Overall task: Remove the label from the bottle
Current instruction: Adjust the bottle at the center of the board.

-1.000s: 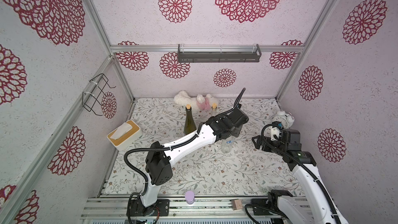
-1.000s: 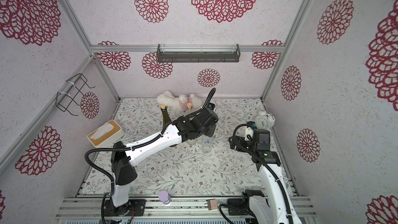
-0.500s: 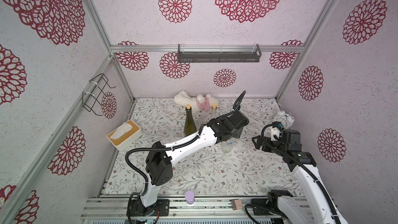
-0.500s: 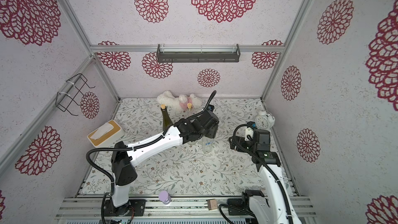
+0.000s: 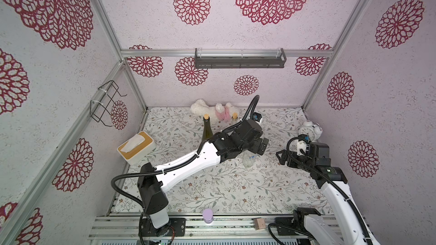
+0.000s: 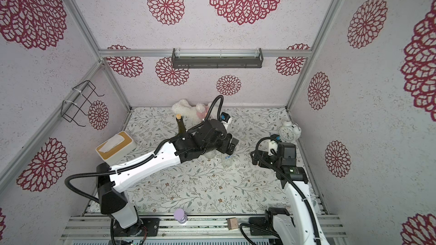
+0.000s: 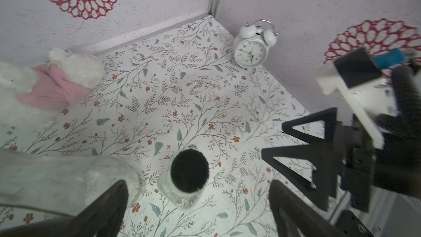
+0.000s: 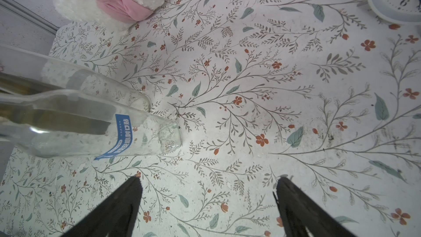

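While the left gripper [image 7: 198,186] spreads wide astride the capped bottle [image 7: 189,175], untouching, I note its blue label [image 8: 120,133] attached; right gripper [image 8: 209,178], at the bottle's three o'clock, wide and empty.

— Top views are bright and even; only faint shadows on the table [image 5: 224,185], and the posts [image 5: 103,20] splay toward the edges.
— Left wrist view is dimmer: plush [image 7: 27,87] soft, clock [image 7: 250,52] sharp.
— Right wrist view is crisp, with a pale glow beside the bottle [image 8: 91,128] and faint glare on its glass.
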`<state>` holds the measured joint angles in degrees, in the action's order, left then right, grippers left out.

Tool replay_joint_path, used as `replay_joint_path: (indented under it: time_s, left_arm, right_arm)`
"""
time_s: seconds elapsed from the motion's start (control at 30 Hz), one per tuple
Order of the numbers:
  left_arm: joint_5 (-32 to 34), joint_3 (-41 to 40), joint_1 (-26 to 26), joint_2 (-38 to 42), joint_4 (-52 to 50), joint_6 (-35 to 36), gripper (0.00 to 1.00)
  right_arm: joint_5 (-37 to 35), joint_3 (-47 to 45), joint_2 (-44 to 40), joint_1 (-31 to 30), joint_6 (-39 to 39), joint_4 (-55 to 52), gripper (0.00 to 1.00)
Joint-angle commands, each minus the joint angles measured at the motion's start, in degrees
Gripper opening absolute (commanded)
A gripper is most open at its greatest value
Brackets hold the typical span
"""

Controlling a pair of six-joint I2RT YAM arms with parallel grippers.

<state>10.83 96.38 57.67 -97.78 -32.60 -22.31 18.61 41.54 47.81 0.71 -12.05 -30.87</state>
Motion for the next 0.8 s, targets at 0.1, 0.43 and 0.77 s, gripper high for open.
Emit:
replay_joint_path:
  time_s: [0.1, 0.43, 0.77]
  left_arm:
    - [-21.4, -5.4, -5.3, 4.6, 4.9, 9.8, 0.97]
    - [-31.7, -7.6, -10.3, 4.6, 7.2, 15.2, 0.97]
    - [-29.1, -5.3, -11.3, -0.5, 10.8, 16.7, 0.99]
  right_arm:
    - [2.7, -3.0, -3.2, 0.3, -1.8, 3.3, 0.93]
    - [2.3, -6.4, -5.0, 0.2, -1.9, 5.4, 0.89]
    - [0.6, -7.2, -5.7, -0.3, -1.7, 5.3, 0.86]
